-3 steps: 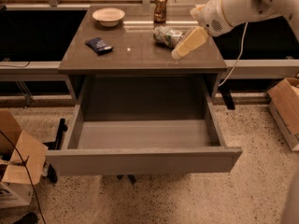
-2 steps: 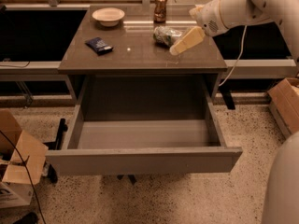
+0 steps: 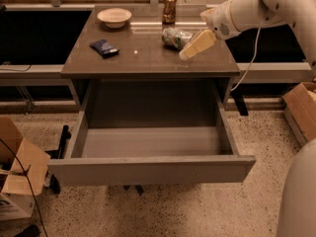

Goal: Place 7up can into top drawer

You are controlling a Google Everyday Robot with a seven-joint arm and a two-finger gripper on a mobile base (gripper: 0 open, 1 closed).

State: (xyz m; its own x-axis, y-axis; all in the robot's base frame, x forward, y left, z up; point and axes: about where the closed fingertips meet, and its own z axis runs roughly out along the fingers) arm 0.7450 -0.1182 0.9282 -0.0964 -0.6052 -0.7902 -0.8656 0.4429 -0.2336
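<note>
The 7up can lies on its side on the grey table, toward the back right. It is pale green and white with dented sides. My gripper reaches in from the right on a white arm, its cream fingers pointing down-left, their tips just right of and in front of the can. The top drawer is pulled wide open below the table, with a bare light grey floor and a flat front panel.
A brown-gold can stands upright at the table's back. A white bowl sits back left and a dark blue packet left of middle. Cardboard boxes stand on the floor at left and right.
My gripper has shifted slightly left and closer to the 7up can. The can and the drawer have not moved.
</note>
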